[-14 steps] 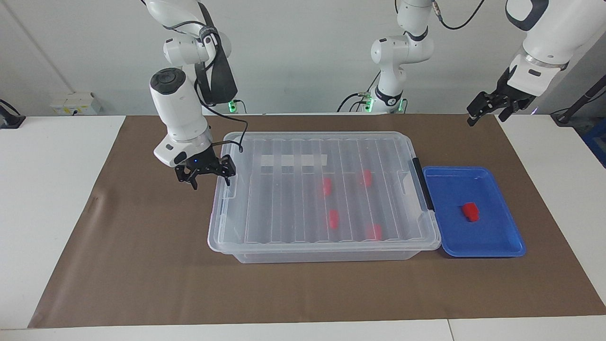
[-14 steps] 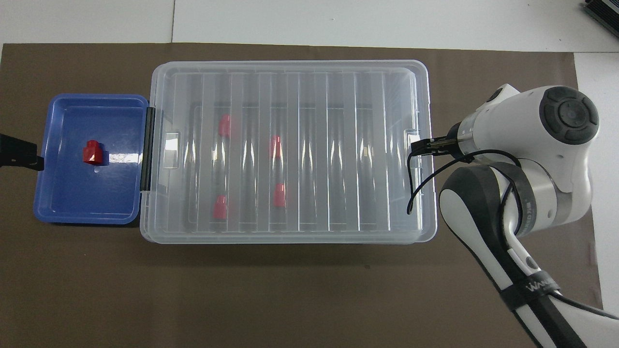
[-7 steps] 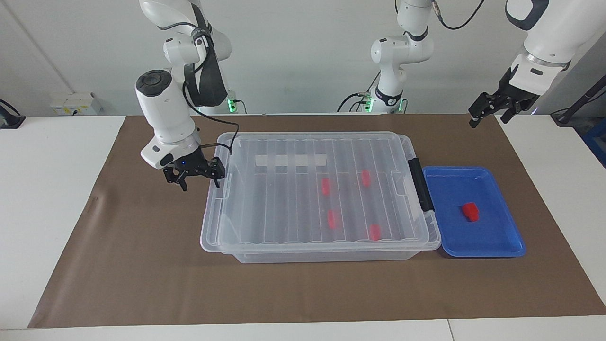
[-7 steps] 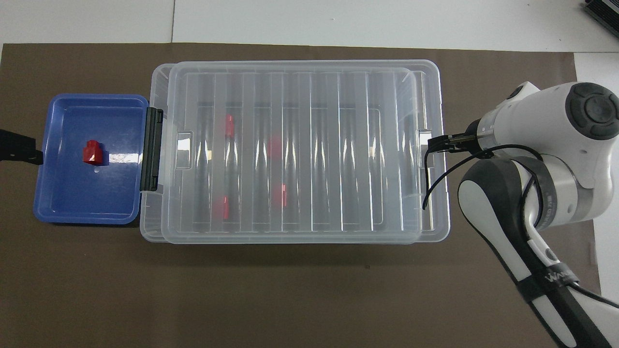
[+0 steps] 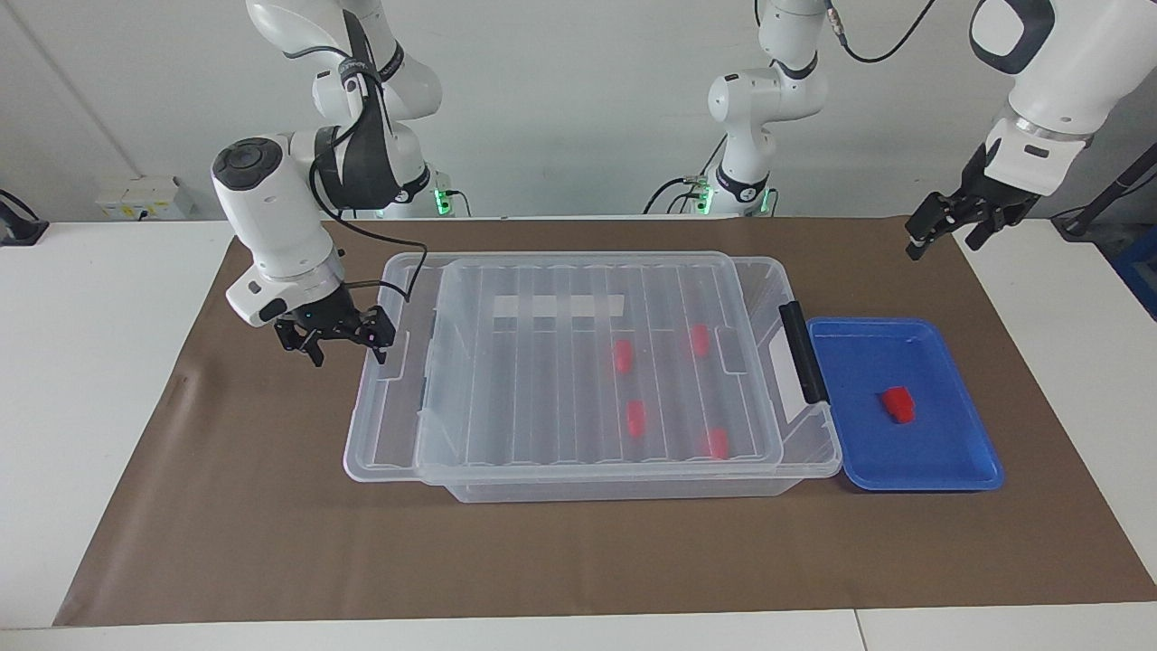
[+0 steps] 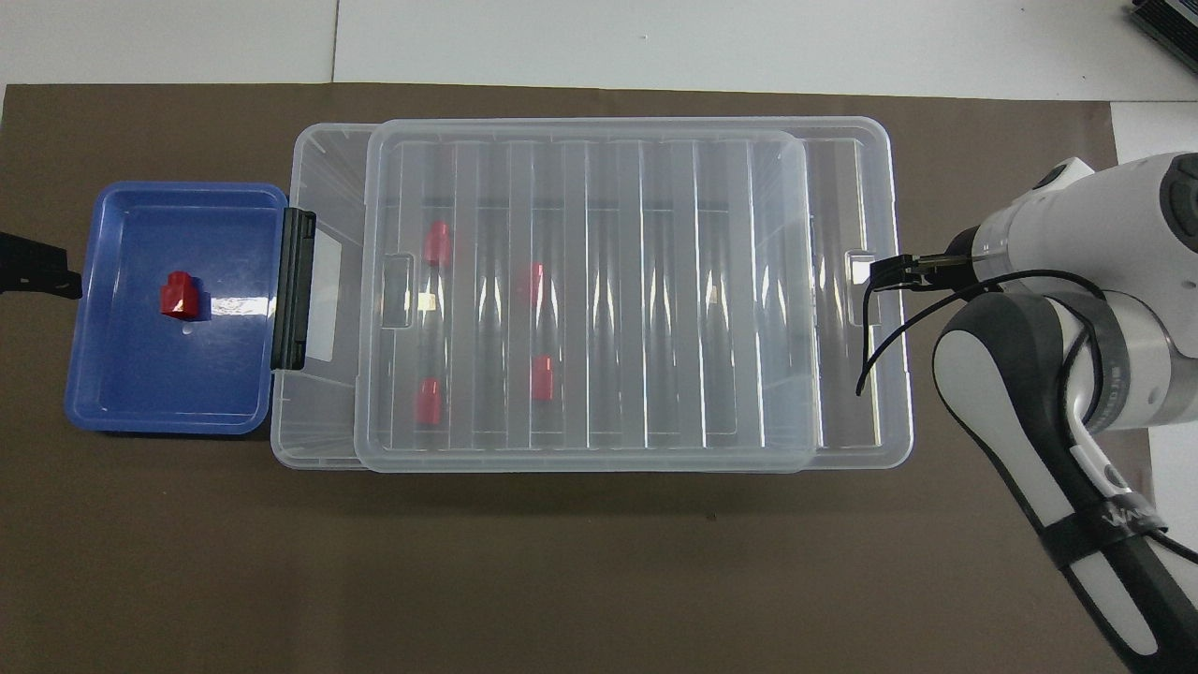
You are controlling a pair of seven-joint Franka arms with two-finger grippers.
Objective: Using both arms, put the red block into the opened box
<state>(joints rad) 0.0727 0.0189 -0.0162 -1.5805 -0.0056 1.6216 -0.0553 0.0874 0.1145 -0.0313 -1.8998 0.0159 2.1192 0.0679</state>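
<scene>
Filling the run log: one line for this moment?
lid: partly slid off box | right gripper: at lid edge | left gripper: starting to move | red block: in tray

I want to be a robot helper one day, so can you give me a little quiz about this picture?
1. True or false: the lid fully covers the box.
2. How many red blocks lie inside the box?
3. Which gripper is at the lid's end? A left, B right, C neither.
Key: 1 false. 2 four. 3 B, the right gripper; the left gripper moves above the table, at the blue tray's end.
</scene>
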